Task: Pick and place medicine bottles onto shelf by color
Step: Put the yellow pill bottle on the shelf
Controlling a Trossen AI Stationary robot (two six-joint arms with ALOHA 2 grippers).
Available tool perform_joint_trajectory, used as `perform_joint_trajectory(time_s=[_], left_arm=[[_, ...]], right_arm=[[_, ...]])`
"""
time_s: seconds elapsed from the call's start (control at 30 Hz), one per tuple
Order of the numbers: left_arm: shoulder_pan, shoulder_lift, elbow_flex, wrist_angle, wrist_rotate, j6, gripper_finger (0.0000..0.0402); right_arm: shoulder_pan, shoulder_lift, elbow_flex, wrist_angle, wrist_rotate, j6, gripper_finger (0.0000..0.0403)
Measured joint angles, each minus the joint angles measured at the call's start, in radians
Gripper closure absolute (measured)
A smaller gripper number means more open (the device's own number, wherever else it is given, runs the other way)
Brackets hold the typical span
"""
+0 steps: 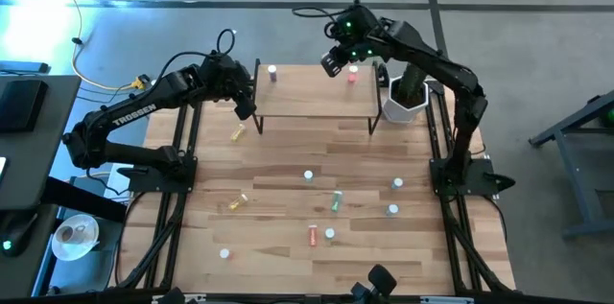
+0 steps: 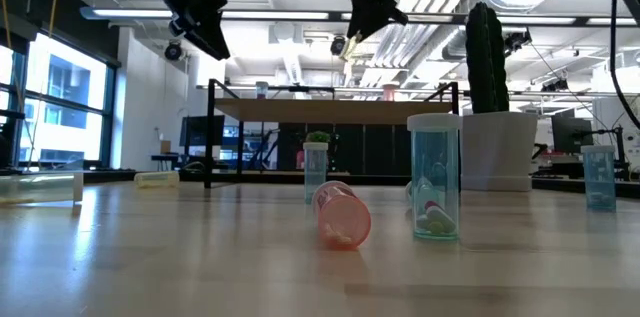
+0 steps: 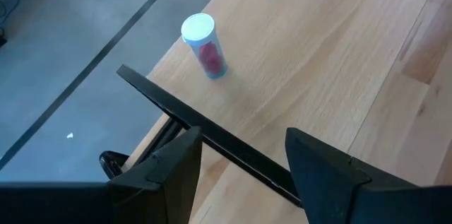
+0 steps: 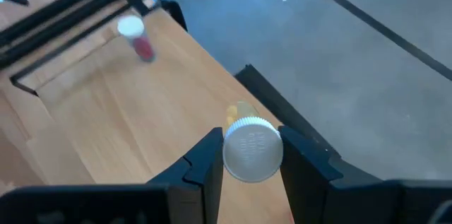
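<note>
I see a white-capped bottle (image 4: 253,152) with yellow contents pinched in the right gripper's (image 1: 335,62) fingers above the shelf (image 1: 312,93). One red bottle (image 1: 272,73) stands at the shelf's left end, another (image 1: 353,75) towards its right. Left gripper (image 1: 242,105), fingers spread and empty, hovers at the shelf's left edge. Other bottles dot the tabletop (image 1: 278,165).

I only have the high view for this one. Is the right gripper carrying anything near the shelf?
Observer: Yes. The right wrist view shows the right gripper shut on a pale-capped bottle; what shows behind the cap looks yellowish.
Operator: And the left gripper?
Observer: The left gripper is open and empty, at the shelf edge.
Operator: The bottle at the shelf's left end?
Observer: The red-filled bottle stands upright, white cap up.
</note>
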Motion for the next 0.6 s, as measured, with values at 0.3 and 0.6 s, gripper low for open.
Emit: perform_joint_trajectory(time_s=[0.3,0.6], left_arm=[[0.0,0.0,0.0,0.0,0.007,-0.004,0.0206],[0.0,0.0,0.0,0.0,0.022,-0.022,0.0206]], right_arm=[[0.002,0.101,0.111,-0.165,0.0,0.0,0.0295],[0.009,0.152,0.108,-0.197,0.001,-0.024,0.0295]])
